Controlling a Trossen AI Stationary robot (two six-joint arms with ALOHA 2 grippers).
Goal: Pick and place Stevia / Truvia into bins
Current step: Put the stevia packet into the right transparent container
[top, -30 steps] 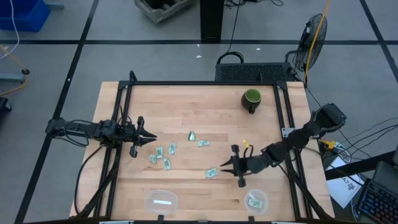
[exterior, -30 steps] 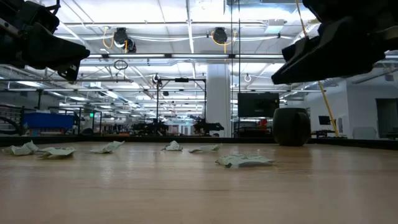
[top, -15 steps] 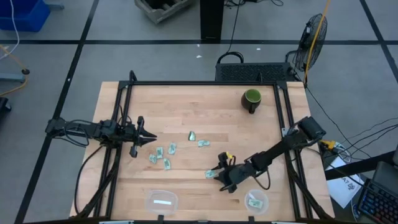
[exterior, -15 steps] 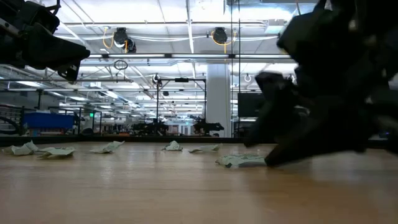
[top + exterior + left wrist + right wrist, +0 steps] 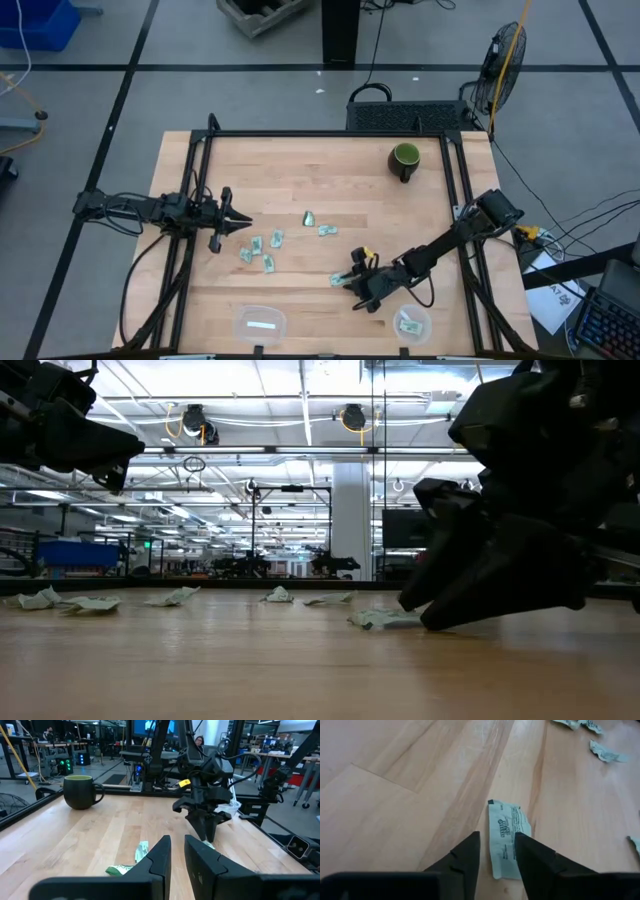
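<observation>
**A:** Sachet (image 5: 507,837) is lying flat on the desk (image 5: 330,170), right under the right claw (image 5: 497,852). Wrist cam shows the two fingers apart with one long edge of the packet running between them, tips just about at the wood. Nothing pinched yet as far as I can see.

**B:** Makes sense it's coming in that low and steep, a flat paper packet gives you nothing to grab unless the tips are at the desk surface. Where does it go?

**A:** Round bin (image 5: 411,322) is just behind that claw, near the desk edge, and already has a packet in it. My guess is that's the target. The rounded-rectangular bin (image 5: 260,322) is further off to the side, with just a thin white strip in it.

**B:** And the other arm?

**A:** Left claw (image 5: 236,222) hovers above the desk with its fingers slightly apart, holding nothing. The rest of the sachets (image 5: 262,250) sit scattered between the two claws.
</observation>
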